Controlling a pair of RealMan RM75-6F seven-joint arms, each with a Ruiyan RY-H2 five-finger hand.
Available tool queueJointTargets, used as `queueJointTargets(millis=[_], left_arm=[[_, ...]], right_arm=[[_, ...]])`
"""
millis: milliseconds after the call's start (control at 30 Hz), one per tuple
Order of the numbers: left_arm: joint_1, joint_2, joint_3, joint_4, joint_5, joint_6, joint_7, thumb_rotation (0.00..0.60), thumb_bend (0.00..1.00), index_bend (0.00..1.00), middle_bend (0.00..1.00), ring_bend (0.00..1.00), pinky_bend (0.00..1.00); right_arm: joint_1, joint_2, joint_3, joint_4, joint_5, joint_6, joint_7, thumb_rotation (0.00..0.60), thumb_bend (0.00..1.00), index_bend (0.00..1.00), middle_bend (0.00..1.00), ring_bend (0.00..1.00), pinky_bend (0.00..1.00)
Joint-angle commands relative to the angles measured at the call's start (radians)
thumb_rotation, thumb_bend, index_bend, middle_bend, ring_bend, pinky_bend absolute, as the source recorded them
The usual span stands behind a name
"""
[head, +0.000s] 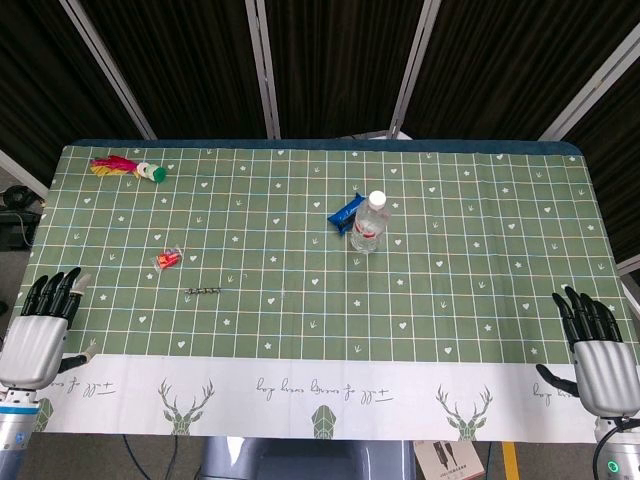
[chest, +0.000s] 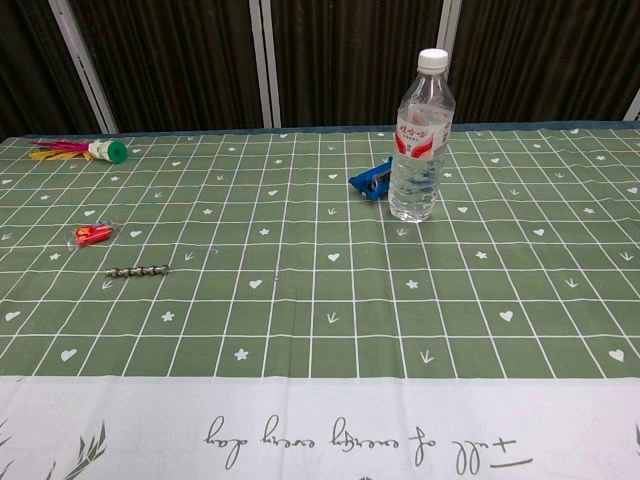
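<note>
Resting: left hand (head: 40, 335) and right hand (head: 600, 350) at near table corners, fingers apart, empty.
Bottle (chest: 420, 140): upright mid-table, just beside blue packet (chest: 372, 179).
Handling: probably light, smooth, tippy; grasp around body.

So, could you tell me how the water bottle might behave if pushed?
The water bottle stands tall on a narrow base, so it probably tips easily. It looks nearly full, so likely heavy. Its clear plastic may be slippery, and once down it could roll.

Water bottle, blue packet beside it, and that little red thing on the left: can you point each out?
Water bottle (chest: 421, 140): chest view, on its label.
Blue packet (head: 345, 214): head view, its middle.
Small red item (chest: 91, 235): chest view, its red body.
</note>
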Motion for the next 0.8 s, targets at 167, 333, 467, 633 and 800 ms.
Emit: queueJointTargets(millis=[167, 333, 467, 633, 800], left_arm=[[-0.004, -0.004, 0.004, 0.01, 0.012, -0.015, 0.026, 0.6, 0.08, 0.0, 0.0, 0.0, 0.0], [-0.008, -0.009, 0.003, -0.007, -0.014, -0.045, 0.037, 0.6, 0.08, 0.0, 0.0, 0.0, 0.0], [-0.023, -0.012, -0.009, -0.034, -0.067, -0.092, 0.06, 0.6, 0.09, 0.0, 0.0, 0.0, 0.0], [-0.066, -0.036, -0.044, -0.04, -0.146, -0.166, 0.105, 0.6, 0.14, 0.08, 0.0, 0.0, 0.0], [-0.158, -0.125, -0.123, 0.018, -0.276, -0.261, 0.201, 0.6, 0.21, 0.23, 0.0, 0.0, 0.0]], right_arm=[[0.001, 0.006, 0.0, -0.009, 0.02, -0.017, 0.012, 0.6, 0.0, 0.05, 0.0, 0.0, 0.09], [0.0, 0.008, -0.003, -0.005, 0.004, -0.006, 0.017, 0.6, 0.0, 0.05, 0.0, 0.0, 0.09], [0.003, 0.006, -0.003, -0.002, 0.006, -0.013, 0.026, 0.6, 0.0, 0.05, 0.0, 0.0, 0.09], [0.004, 0.009, -0.003, -0.005, 0.009, -0.017, 0.035, 0.6, 0.0, 0.05, 0.0, 0.0, 0.09], [0.003, 0.012, -0.005, -0.009, 0.012, -0.021, 0.043, 0.6, 0.0, 0.05, 0.0, 0.0, 0.09]])
